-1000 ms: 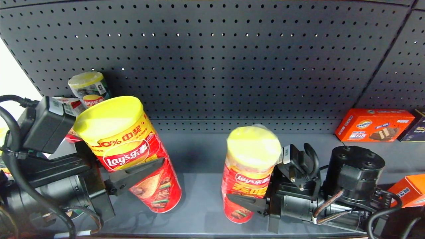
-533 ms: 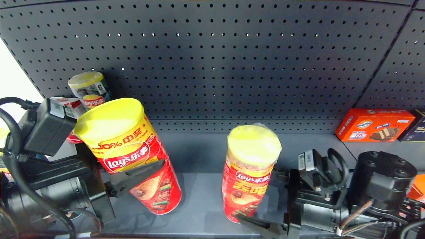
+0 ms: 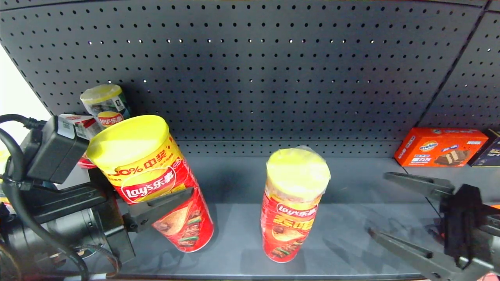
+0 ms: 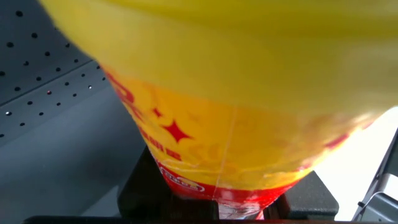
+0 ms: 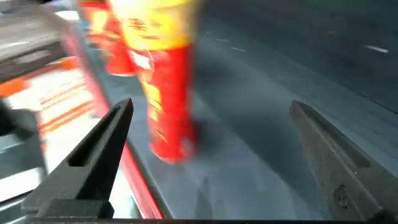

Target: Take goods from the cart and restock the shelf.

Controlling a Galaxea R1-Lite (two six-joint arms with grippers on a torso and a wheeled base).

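Note:
A red chips can with a yellow lid leans tilted over the left part of the shelf, and my left gripper is shut on its body. The same can looms close in the left wrist view. A second chips can stands upright on the shelf's middle, free of any grip. My right gripper hangs open to the right of it, well clear, with nothing between its fingers. The right wrist view shows that can beyond the open right gripper.
A third can and a red pack sit at the back left. Orange boxes and a dark box lie at the back right. A dark pegboard wall closes the back. Bare shelf lies between the two front cans.
My right gripper opened, let go of the middle can and drew back to the right. The can stayed upright on the shelf. The left arm and its can barely moved.

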